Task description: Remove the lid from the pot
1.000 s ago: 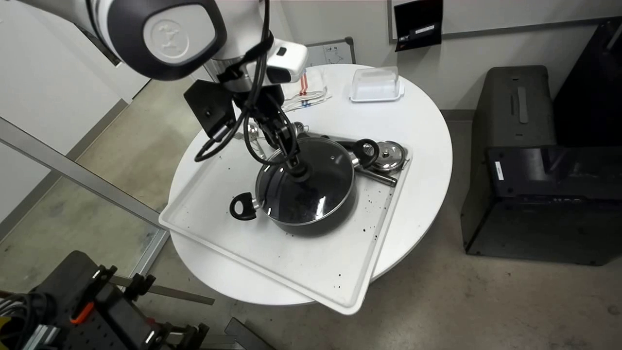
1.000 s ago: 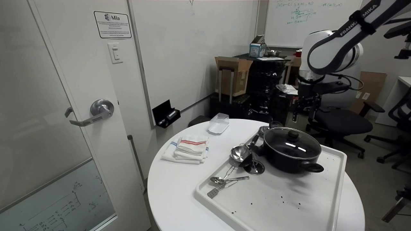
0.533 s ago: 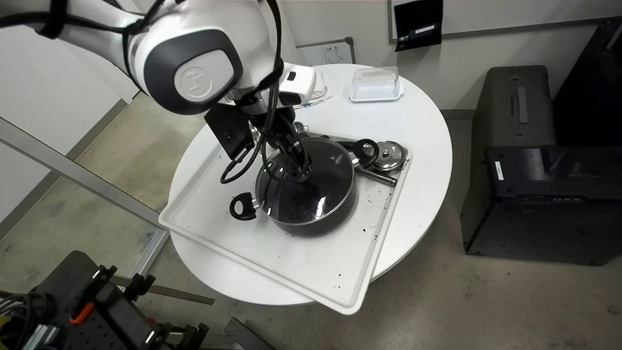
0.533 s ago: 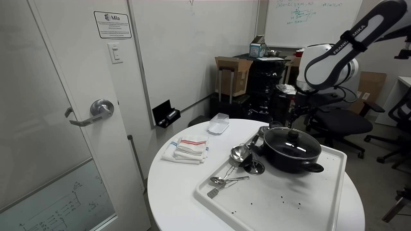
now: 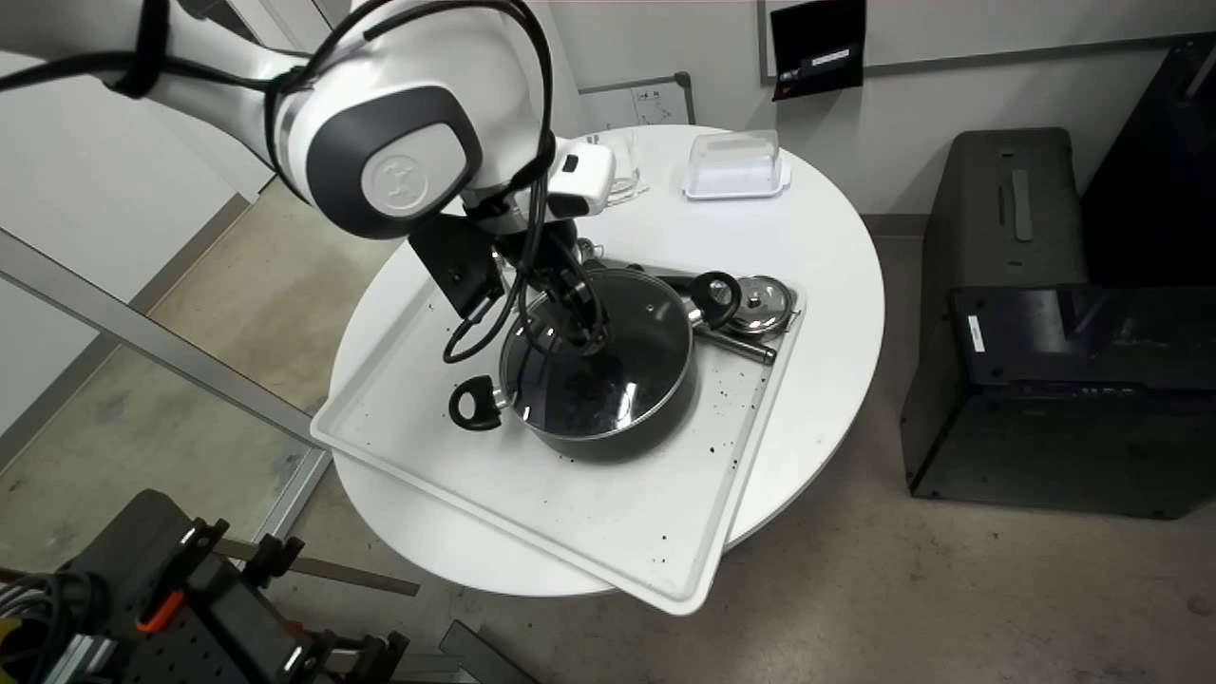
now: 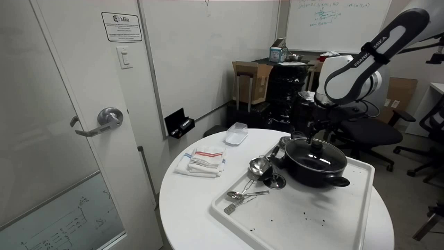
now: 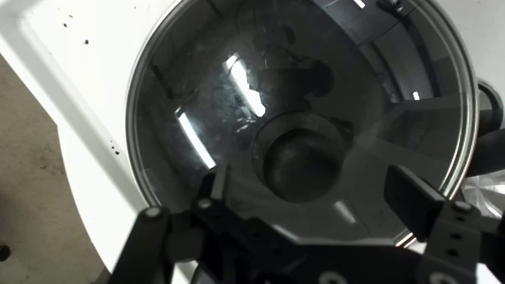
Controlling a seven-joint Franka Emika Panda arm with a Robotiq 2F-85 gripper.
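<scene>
Grpr [image 7: 307,177] lower vs. b4 (closer to lid [image 7: 300,104]).

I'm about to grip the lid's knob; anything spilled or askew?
Yes: dark specks lie scattered over the white tray, like spilled crumbs; what they are, I can't tell. One tray corner juts beyond the table. The lid sits evenly on the pot.

Sign [image 6: 121,27] reads "Mila"; arm [image 6: 359,73], likely "FRANKA EMIKA".
</scene>
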